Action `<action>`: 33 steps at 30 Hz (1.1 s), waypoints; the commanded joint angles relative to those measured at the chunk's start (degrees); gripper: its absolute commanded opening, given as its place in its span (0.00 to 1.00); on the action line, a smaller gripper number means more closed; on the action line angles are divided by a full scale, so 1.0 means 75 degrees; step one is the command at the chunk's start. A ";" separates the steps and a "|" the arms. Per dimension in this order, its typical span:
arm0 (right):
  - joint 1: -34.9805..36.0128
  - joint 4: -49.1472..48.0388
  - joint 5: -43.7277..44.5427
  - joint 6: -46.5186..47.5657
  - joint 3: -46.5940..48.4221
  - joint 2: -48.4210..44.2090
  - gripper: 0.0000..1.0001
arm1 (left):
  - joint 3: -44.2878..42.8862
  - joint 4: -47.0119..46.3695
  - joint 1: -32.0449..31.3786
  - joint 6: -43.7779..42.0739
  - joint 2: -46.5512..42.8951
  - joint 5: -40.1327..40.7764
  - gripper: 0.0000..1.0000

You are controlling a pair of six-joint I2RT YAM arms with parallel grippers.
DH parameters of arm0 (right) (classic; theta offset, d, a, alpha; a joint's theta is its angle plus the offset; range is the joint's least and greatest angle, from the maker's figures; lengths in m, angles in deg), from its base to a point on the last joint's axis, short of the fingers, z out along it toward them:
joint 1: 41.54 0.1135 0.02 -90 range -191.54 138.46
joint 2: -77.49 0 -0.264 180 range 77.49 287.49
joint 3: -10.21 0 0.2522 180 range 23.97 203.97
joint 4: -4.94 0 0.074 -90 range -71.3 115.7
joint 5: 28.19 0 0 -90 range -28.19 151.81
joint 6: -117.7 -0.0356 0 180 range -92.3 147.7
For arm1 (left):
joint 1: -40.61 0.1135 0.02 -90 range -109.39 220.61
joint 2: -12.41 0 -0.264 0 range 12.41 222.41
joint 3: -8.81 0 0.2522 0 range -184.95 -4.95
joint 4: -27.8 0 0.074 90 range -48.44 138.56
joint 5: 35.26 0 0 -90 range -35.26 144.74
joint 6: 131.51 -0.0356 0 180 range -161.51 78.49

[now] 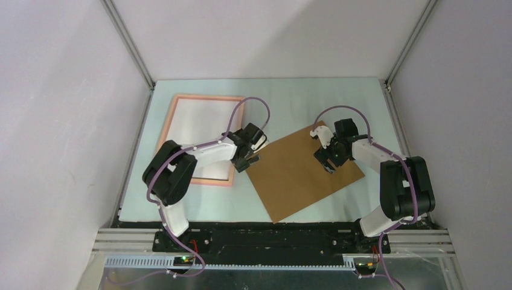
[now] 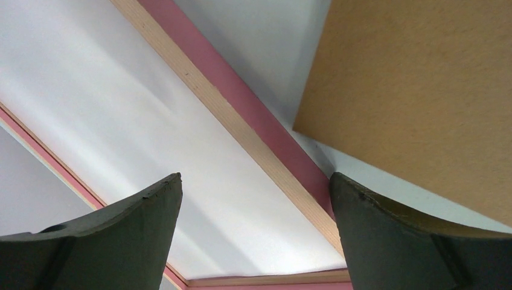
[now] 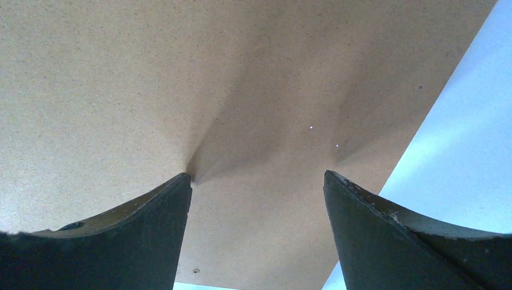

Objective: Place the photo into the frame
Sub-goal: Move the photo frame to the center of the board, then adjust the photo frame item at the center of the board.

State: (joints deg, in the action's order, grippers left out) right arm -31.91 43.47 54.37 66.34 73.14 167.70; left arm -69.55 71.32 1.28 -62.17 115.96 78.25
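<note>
The photo (image 1: 196,124) is judged to be the white sheet lying face down inside the frame (image 1: 208,97), its picture side hidden. The left fingers (image 2: 139,211) are held wide apart and empty over the frame's right rail, probably to steady it. Just right of the frame, a brown board (image 1: 296,181) is laid on the desk (image 1: 302,96). The right fingers (image 3: 374,217) are spread low over it, gripping nothing, presumably to bring it across as backing.
</note>
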 commanded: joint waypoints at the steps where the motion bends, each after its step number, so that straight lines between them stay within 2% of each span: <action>1: -0.0243 -0.0441 0.1839 0.0688 -0.0427 0.0657 0.83 | -0.0002 0.0287 0.0200 -0.0066 -0.0104 0.0089 0.96; 7: -0.0292 -0.0268 0.1425 0.0448 -0.0370 0.0385 0.85 | -0.0718 0.0625 0.0246 0.0296 -0.0315 -0.0974 0.99; 15: -0.0515 0.0676 -0.0334 -0.0252 0.0036 -0.0927 0.90 | -0.1966 0.0878 0.0508 0.1082 -0.0426 -0.2917 1.00; 20: -0.0511 0.1327 -0.0610 -0.0227 0.0042 -0.1650 0.91 | -0.3052 0.0890 0.0646 0.1541 0.0391 -0.4308 1.00; 27: -0.0787 0.2238 -0.0521 0.0454 -0.0266 -0.2305 0.91 | -0.4569 0.0916 0.0694 0.1927 0.1784 -0.4971 1.00; 33: -0.1402 0.2595 -0.0128 0.1197 -0.0829 -0.2817 0.91 | -0.5284 0.0966 0.0750 0.2441 0.2664 -0.5458 1.00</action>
State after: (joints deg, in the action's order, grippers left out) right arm -39.87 59.34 51.35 70.71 68.96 149.62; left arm -104.94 78.14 6.42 -47.85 133.70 41.90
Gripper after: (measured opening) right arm 0.907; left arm 0.996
